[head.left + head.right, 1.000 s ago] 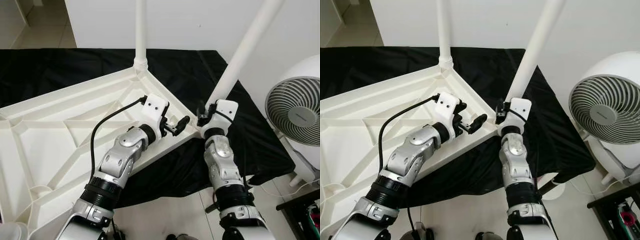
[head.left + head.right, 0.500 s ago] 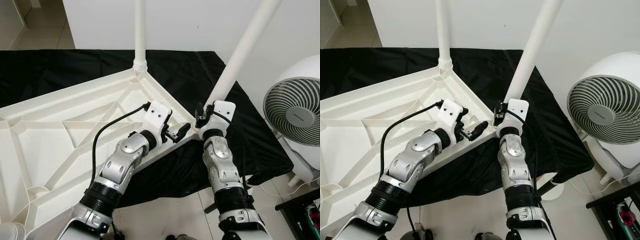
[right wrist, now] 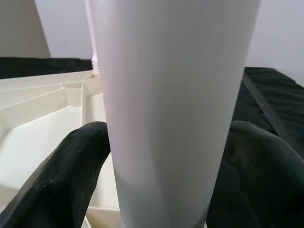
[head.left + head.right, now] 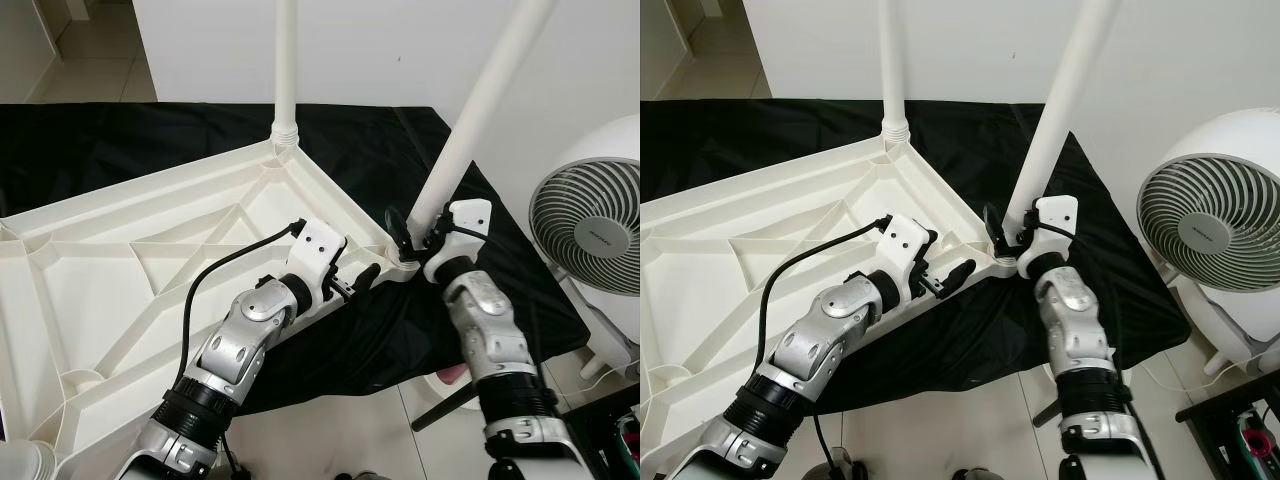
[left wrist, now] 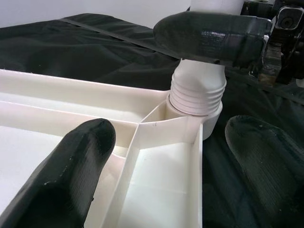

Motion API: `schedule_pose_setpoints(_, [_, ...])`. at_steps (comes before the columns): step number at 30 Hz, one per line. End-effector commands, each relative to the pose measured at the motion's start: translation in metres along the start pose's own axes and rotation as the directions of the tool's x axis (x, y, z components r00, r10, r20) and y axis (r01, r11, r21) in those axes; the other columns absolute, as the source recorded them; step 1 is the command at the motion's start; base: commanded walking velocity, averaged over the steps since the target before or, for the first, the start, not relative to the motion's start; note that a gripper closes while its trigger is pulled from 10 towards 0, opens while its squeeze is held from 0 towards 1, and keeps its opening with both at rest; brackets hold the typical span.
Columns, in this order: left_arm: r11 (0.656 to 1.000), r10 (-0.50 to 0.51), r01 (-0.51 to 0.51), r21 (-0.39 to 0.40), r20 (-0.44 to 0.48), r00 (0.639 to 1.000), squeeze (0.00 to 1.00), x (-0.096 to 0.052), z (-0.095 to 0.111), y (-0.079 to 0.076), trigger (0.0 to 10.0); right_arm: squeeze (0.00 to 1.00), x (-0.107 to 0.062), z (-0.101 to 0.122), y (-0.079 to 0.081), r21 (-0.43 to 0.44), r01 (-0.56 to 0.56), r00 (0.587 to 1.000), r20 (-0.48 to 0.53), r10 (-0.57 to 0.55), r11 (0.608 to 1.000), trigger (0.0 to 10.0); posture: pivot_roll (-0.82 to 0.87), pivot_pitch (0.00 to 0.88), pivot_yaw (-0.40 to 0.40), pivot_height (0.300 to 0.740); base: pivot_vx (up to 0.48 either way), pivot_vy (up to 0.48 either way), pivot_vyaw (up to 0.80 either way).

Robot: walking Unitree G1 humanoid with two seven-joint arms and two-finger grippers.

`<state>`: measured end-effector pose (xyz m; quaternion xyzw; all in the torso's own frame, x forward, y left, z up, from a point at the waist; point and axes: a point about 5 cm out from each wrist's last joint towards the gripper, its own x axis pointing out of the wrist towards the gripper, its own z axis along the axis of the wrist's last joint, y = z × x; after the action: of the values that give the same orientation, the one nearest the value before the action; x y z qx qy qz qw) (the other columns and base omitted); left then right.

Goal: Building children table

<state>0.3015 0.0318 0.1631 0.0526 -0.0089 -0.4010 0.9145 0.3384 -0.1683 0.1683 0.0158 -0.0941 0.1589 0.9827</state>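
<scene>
tabletop (image 4: 150,250): white moulded plastic, upside down on black cloth (image 4: 120,140); ribbed underside
leg (image 4: 470,110): smooth white tube, threaded base in corner socket (image 5: 197,97); 2nd leg (image 4: 287,60) upright
right gripper (image 3: 156,142): fingers open around leg, 1 each side
left gripper (image 5: 164,152): jaws spread, straddling tabletop rim; nothing held

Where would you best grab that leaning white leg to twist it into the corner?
Low on the leg, just above its threaded end, pinching across its round shaft from the robot's side. The right gripper already sits there. Probably steadier, since the leg tilts away above.
</scene>
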Motion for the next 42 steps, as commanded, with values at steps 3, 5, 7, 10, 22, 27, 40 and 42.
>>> schedule_pose_setpoints(3, [0.994,-0.11,0.11,-0.001,-0.01,0.994,0.0,-0.001,0.001,-0.009,10.0,0.0,-0.002,-0.01,0.003,0.005,-0.174,0.983,-0.055,0.174,0.985,10.0,0.07,0.052,-0.064,0.74,0.0,0.0,0.0])
schedule_pose_setpoints(5, [0.993,-0.116,0.116,-0.001,-0.005,0.993,0.0,-0.002,0.003,-0.01,10.0,0.0,-0.002,-0.013,0.006,-0.007,-0.245,0.967,-0.074,0.244,0.969,10.0,0.08,0.055,-0.067,0.74,0.0,0.0,0.0])
schedule_pose_setpoints(7, [0.993,-0.119,0.119,0.0,-0.003,0.993,0.0,-0.002,0.003,-0.011,10.0,0.0,-0.002,-0.014,0.007,-0.015,-0.265,0.961,-0.079,0.264,0.964,10.0,0.08,0.056,-0.07,0.74,0.0,0.0,0.0])
schedule_pose_setpoints(10, [0.992,-0.123,0.123,0.002,-0.001,0.992,0.0,-0.002,0.004,-0.011,10.0,0.0,-0.001,-0.016,0.008,-0.012,-0.296,0.952,-0.09,0.294,0.955,10.0,0.08,0.059,-0.071,0.74,0.0,0.0,0.0])
schedule_pose_setpoints(22, [0.989,-0.15,0.15,0.004,0.006,0.989,0.0,-0.004,0.009,-0.016,10.0,0.0,0.007,-0.018,-0.006,-0.004,-0.292,0.948,-0.134,0.289,0.956,0.0,0.08,0.077,-0.075,0.74,0.0,0.0,0.0])
schedule_pose_setpoints(27, [0.989,-0.148,0.148,0.003,0.005,0.989,0.0,-0.006,0.009,-0.016,10.0,0.0,0.002,-0.022,-0.015,0.003,-0.259,0.954,-0.155,0.256,0.966,0.0,0.08,0.095,-0.075,0.74,0.0,0.0,0.0])
schedule_pose_setpoints(40, [0.99,-0.141,0.141,-0.008,0.002,0.99,0.0,-0.007,0.012,-0.014,10.0,0.0,-0.002,-0.024,-0.02,0.048,-0.131,0.983,-0.121,0.136,0.99,10.0,0.06,0.117,-0.068,0.74,0.0,0.0,0.0])
schedule_pose_setpoints(42, [0.99,-0.139,0.139,-0.01,0.001,0.99,0.0,-0.007,0.012,-0.014,10.0,0.0,-0.001,-0.023,-0.016,0.037,-0.063,0.991,-0.113,0.066,0.997,10.0,0.06,0.117,-0.068,0.74,0.0,0.0,0.0])
